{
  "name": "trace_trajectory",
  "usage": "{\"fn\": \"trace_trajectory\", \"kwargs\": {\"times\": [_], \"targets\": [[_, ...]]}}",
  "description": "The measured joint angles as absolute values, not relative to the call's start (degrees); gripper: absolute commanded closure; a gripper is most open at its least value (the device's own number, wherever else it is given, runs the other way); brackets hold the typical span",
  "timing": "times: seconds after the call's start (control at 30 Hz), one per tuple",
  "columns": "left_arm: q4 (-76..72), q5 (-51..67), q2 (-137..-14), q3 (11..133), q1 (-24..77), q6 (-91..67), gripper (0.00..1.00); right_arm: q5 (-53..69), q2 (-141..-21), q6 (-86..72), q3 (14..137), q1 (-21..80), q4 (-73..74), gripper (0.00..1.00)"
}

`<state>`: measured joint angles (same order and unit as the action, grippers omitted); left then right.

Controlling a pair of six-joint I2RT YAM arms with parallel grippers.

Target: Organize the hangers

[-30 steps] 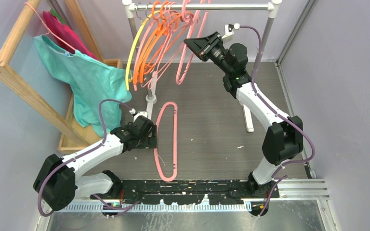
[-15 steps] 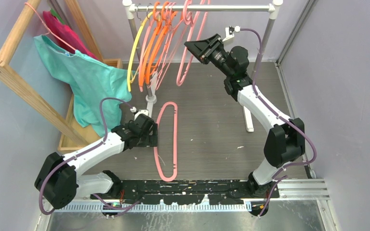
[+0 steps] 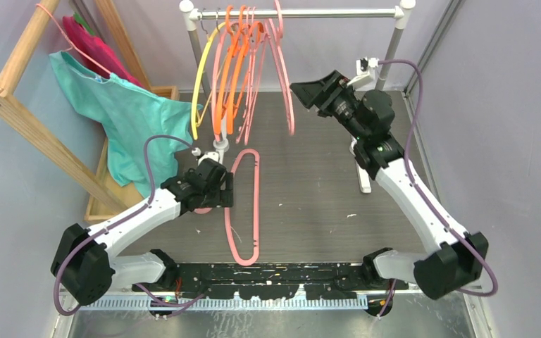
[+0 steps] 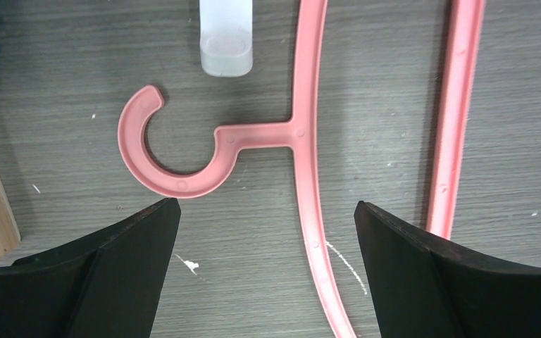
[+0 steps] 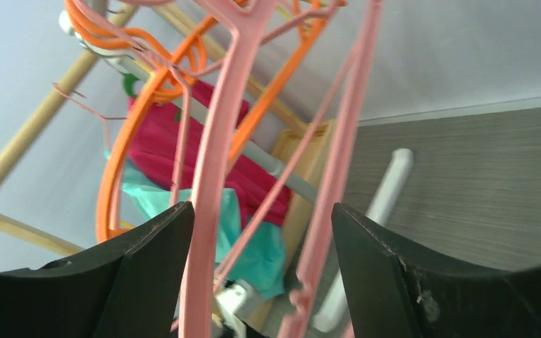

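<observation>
A metal rail (image 3: pixel 324 11) carries the hangers: one yellow (image 3: pixel 199 84), a few orange (image 3: pixel 232 77) and several pink, the rightmost pink one (image 3: pixel 287 77) hanging free. Just right of it is my right gripper (image 3: pixel 303 95), open. In the right wrist view the gripper (image 5: pixel 263 211) frames two pink hanger bars (image 5: pixel 215 176) without its pads touching them. One more pink hanger (image 3: pixel 256 211) lies flat on the floor. My left gripper (image 3: pixel 218 191) hovers open over its hook end. In the left wrist view the hook (image 4: pixel 162 151) lies just ahead of the gripper (image 4: pixel 268 211), with one thin arm (image 4: pixel 317 239) running between the fingers.
A wooden frame (image 3: pixel 35 134) at the left holds a pink hanger with teal (image 3: pixel 127 120) and magenta garments, above a wooden tray (image 3: pixel 102 204). The rail's white posts (image 3: pixel 387 49) and feet (image 3: pixel 361 172) stand on the floor; one foot (image 4: pixel 225 42) is near the hook. Walls close in on both sides.
My right gripper has opened, let go of the rightmost pink hanger and drawn back to the right and down. The hangers on the rail have swung. My left gripper has risen a little and shifted slightly toward the back.
</observation>
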<state>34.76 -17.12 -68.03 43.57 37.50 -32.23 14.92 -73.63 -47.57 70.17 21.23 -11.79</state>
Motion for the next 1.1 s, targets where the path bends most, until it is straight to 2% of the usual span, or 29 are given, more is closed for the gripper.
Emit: {"fn": "trace_trajectory", "kwargs": {"times": [0.27,0.5,0.77,1.1], "targets": [[37.3,-16.4,-68.0,49.3,36.2,-31.6,0.02,3.8,-64.0,-35.3,56.3,25.0,-0.8,0.26],[39.2,-15.3,-68.0,49.9,31.1,-30.5,0.02,-8.7,-65.3,-28.6,44.3,42.1,10.3,0.32],[38.9,-14.0,-67.7,48.2,28.4,-30.6,0.02,-16.8,-78.2,-26.4,47.5,58.8,10.9,0.38],[38.0,-14.1,-67.4,44.1,26.1,-30.9,0.02,-17.2,-97.4,-26.8,62.2,68.9,9.3,0.40]]}}
